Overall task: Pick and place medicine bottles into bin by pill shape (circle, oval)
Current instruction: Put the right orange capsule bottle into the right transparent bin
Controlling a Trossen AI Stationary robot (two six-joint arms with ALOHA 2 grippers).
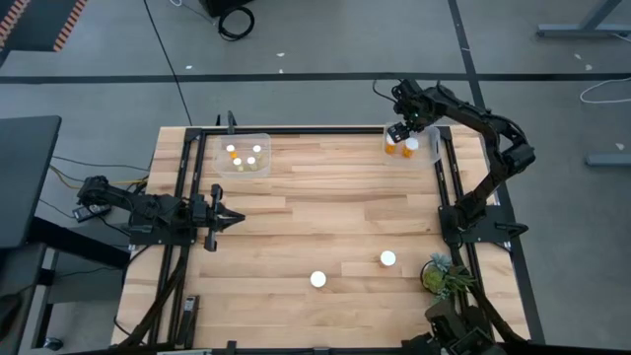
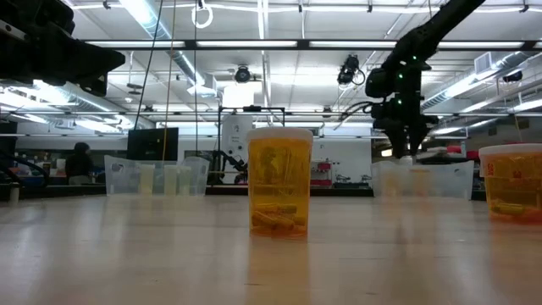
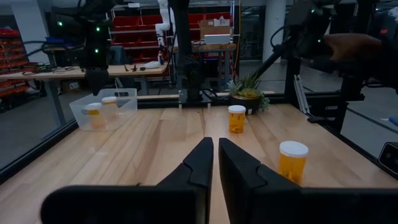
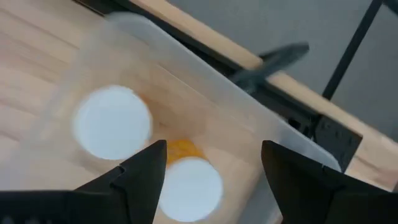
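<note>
above the far-right bin (image 1: 419,150), the right hand (image 4: 211,168) hangs open and empty; two upright bottles (image 1: 388,259) stand nearer the closed left hand (image 1: 237,220).

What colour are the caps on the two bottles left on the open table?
White, on both bottles; clearest in the high view.

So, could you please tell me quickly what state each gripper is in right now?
Left gripper: closed, holding nothing, parked well above the table's left side.
Right gripper: open, empty, above the right bin with two medicine bottles inside.
</note>
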